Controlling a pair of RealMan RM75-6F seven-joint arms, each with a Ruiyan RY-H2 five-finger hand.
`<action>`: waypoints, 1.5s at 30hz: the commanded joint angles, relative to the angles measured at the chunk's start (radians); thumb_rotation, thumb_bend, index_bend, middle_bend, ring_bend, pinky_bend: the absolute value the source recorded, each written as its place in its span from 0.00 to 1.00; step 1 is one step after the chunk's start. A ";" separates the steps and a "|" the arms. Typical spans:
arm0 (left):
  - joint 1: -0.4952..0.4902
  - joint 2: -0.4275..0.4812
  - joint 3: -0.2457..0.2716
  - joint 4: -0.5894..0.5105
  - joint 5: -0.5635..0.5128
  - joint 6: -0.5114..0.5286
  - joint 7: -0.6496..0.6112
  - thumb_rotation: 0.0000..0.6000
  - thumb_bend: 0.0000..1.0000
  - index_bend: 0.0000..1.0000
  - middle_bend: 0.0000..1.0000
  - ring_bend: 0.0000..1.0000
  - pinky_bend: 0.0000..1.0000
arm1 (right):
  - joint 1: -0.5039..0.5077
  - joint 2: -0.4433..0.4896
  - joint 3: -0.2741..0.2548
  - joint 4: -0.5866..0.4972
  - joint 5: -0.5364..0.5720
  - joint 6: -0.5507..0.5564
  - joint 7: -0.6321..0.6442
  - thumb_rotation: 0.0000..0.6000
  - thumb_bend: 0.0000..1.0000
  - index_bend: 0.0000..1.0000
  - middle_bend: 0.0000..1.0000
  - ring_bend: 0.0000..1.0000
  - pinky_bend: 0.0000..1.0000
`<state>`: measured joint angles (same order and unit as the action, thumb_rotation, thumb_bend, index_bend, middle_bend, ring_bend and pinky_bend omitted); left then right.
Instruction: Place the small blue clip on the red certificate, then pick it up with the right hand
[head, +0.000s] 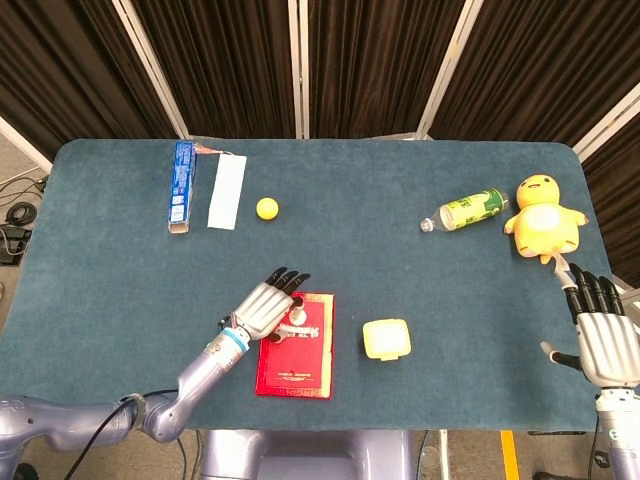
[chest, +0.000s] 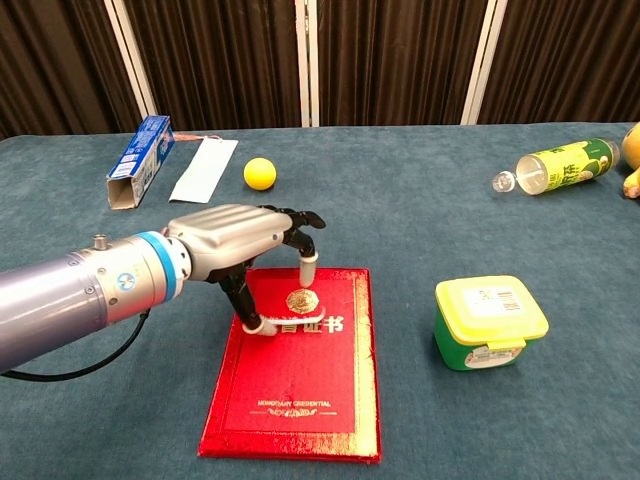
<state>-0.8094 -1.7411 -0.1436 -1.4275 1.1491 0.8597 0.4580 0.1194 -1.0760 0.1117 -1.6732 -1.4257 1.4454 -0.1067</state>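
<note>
The red certificate (head: 296, 366) (chest: 295, 390) lies flat near the table's front, left of centre. My left hand (head: 270, 312) (chest: 235, 245) hovers over its top edge with its fingers bent downward; one fingertip (chest: 308, 264) and the thumb tip touch or nearly touch the cover on either side of the gold emblem. I cannot make out the small blue clip in either view, so whether the hand holds it is unclear. My right hand (head: 605, 342) hovers near the table's right front edge with its fingers spread and nothing in it. The chest view does not show it.
A yellow-lidded green box (head: 386, 339) (chest: 490, 320) stands right of the certificate. Further back lie a green bottle (head: 468, 210) (chest: 560, 165), a yellow duck toy (head: 543, 218), a yellow ball (head: 266, 208) (chest: 260, 173), a blue carton (head: 181, 198) (chest: 140, 160) and a white card (head: 226, 192) (chest: 205, 168).
</note>
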 joint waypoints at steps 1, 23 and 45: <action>0.003 0.029 0.006 -0.024 0.017 0.000 -0.031 1.00 0.00 0.16 0.00 0.00 0.00 | -0.001 0.001 0.000 0.000 0.001 0.001 0.002 1.00 0.00 0.05 0.00 0.00 0.00; 0.237 0.476 -0.004 -0.368 0.061 0.390 0.016 1.00 0.00 0.00 0.00 0.00 0.00 | 0.033 -0.016 -0.025 -0.001 -0.061 -0.037 -0.065 1.00 0.56 0.06 0.00 0.00 0.00; 0.522 0.709 0.076 -0.576 0.031 0.669 -0.022 1.00 0.00 0.00 0.00 0.00 0.00 | 0.529 -0.081 0.062 -0.134 -0.098 -0.668 -0.111 1.00 1.00 0.24 0.00 0.00 0.00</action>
<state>-0.2904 -1.0335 -0.0694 -2.0064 1.1778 1.5311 0.4395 0.5944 -1.1143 0.1498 -1.8145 -1.5497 0.8339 -0.1932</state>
